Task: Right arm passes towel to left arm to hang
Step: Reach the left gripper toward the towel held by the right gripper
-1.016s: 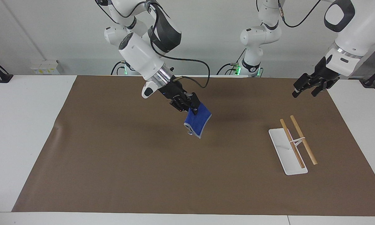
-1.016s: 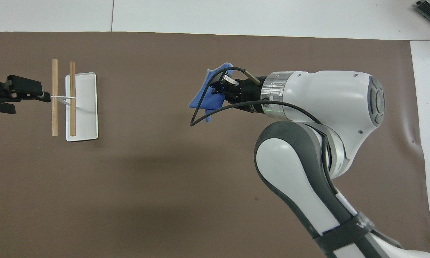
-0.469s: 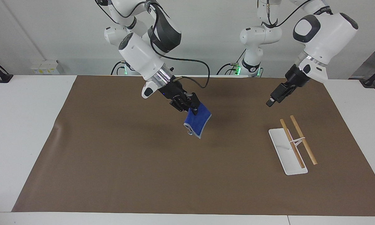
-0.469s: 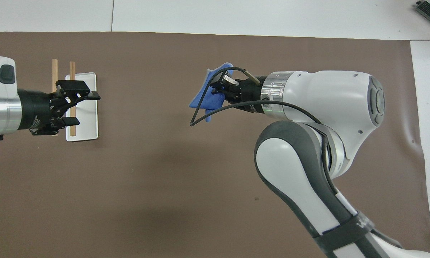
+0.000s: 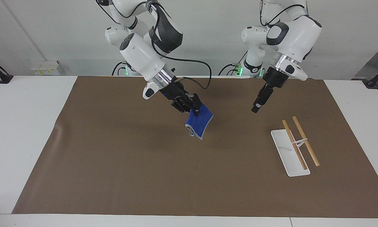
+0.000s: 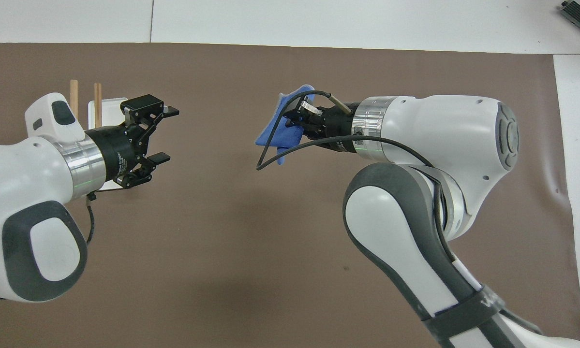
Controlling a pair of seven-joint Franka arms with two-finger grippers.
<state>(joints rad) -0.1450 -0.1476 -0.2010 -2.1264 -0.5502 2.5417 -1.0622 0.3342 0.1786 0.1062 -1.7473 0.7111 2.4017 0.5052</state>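
Note:
My right gripper [image 5: 193, 108] is shut on the upper edge of the blue towel [image 5: 200, 123], which hangs in the air over the middle of the brown mat. In the overhead view the towel [image 6: 276, 131] shows just past the right gripper [image 6: 292, 120]. My left gripper [image 5: 255, 107] is up in the air with its fingers open, between the towel and the rack, apart from the towel. It also shows open in the overhead view [image 6: 166, 135].
A white rack base [image 5: 288, 153] with two wooden bars [image 5: 305, 140] stands on the brown mat [image 5: 129, 164] toward the left arm's end. In the overhead view the left arm covers part of the rack [image 6: 107, 105].
The left arm has swung from the table's end over the rack toward the towel, and its gripper now points down at the mat. The right arm and towel have held still.

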